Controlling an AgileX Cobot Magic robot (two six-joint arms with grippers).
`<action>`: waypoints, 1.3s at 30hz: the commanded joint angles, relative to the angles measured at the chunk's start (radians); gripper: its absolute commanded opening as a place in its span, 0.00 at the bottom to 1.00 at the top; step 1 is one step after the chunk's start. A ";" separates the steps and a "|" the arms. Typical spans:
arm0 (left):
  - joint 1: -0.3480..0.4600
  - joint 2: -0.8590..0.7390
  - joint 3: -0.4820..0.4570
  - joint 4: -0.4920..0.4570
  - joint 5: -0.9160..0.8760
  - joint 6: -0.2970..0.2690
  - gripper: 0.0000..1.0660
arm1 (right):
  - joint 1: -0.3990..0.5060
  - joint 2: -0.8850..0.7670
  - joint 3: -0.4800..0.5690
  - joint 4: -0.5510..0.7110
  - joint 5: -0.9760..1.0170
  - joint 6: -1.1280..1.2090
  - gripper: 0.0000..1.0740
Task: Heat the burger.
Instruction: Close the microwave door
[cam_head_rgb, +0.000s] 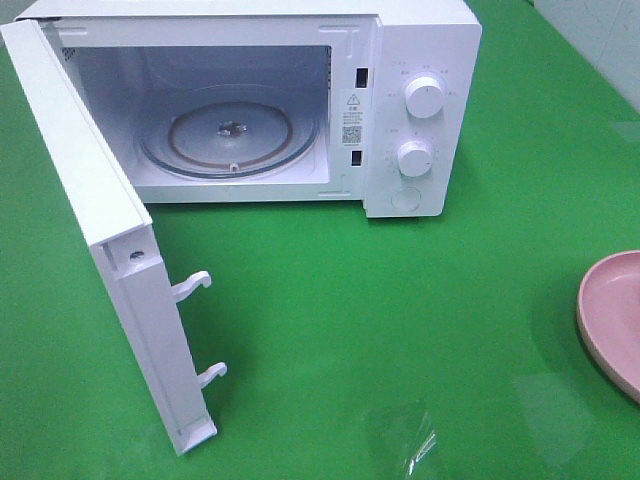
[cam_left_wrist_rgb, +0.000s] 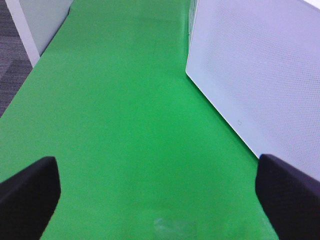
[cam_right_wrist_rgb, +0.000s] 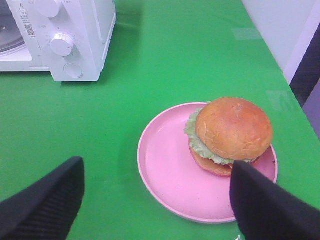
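From the high camera I see the white microwave (cam_head_rgb: 250, 105) with its door (cam_head_rgb: 100, 240) swung wide toward me and the glass turntable (cam_head_rgb: 228, 135) bare inside. Two round knobs (cam_head_rgb: 425, 100) sit on the control panel; the print around them is too small for me to read. A warning sticker with a QR code (cam_head_rgb: 352, 122) sits on the door frame, unreadable. The pink plate (cam_head_rgb: 612, 320) peeks in at the right edge. Neither arm shows here.

On my left wrist camera, the left gripper (cam_left_wrist_rgb: 160, 200) hangs over the green mat (cam_left_wrist_rgb: 115, 125), fingers spread wide and holding nothing, with the door's perforated panel just beside it.

On my right wrist camera, the right gripper (cam_right_wrist_rgb: 155, 200) is above the plate's near rim, fingers parted and empty. The burger (cam_right_wrist_rgb: 231, 134) sits on the pink plate, off-centre, untouched.
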 joint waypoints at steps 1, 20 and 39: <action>0.002 -0.005 0.000 -0.001 -0.012 -0.005 0.92 | -0.006 -0.025 0.000 0.006 -0.008 -0.008 0.70; 0.002 -0.005 0.000 -0.001 -0.012 -0.005 0.92 | -0.006 -0.025 0.000 0.006 -0.008 -0.008 0.70; 0.002 -0.005 0.000 -0.001 -0.012 -0.005 0.92 | -0.006 -0.025 0.000 0.006 -0.008 -0.008 0.70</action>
